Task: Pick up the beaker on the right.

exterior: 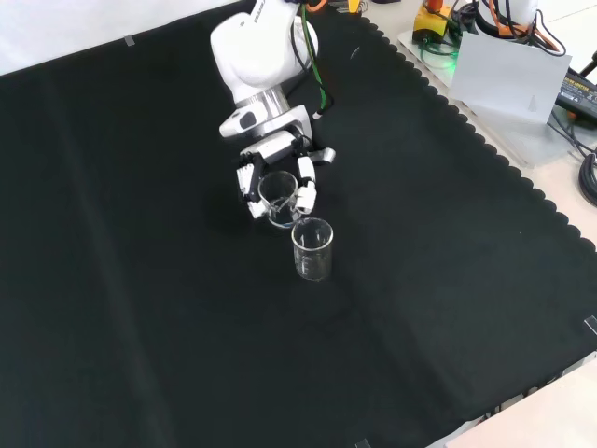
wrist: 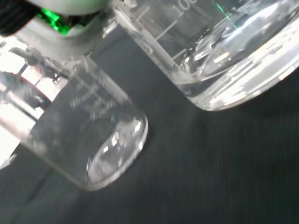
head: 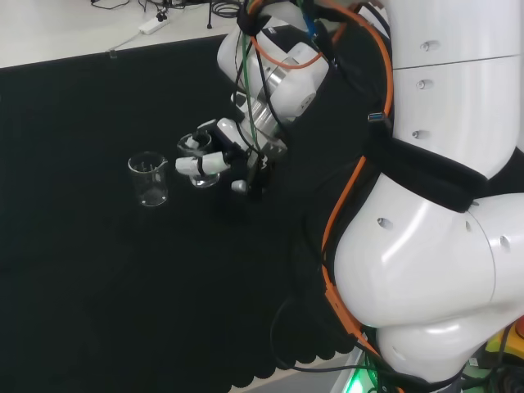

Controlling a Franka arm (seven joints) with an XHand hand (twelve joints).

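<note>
One clear glass beaker stands on the black cloth; another is held above it. In the head view one beaker (head: 196, 154) sits inside the hand (head: 214, 164), whose fingers curl round its wall; the other beaker (head: 149, 180) stands free a little to its left. The front view has the hand (exterior: 276, 147) reaching down from above, with fingers (exterior: 306, 179) on both sides of the held beaker (exterior: 278, 194), and the free beaker (exterior: 312, 249) just below and right of it. Close up in the wrist view are the held beaker's base (wrist: 224, 60), clear of the cloth, and the free beaker (wrist: 93, 135) beside it.
Black cloth (exterior: 140, 308) spreads wide around both beakers. The arm's white links (head: 442, 205) stand at the head view's right. Boxes and cables (exterior: 513, 65) lie beyond the cloth's scalloped edge at the front view's upper right.
</note>
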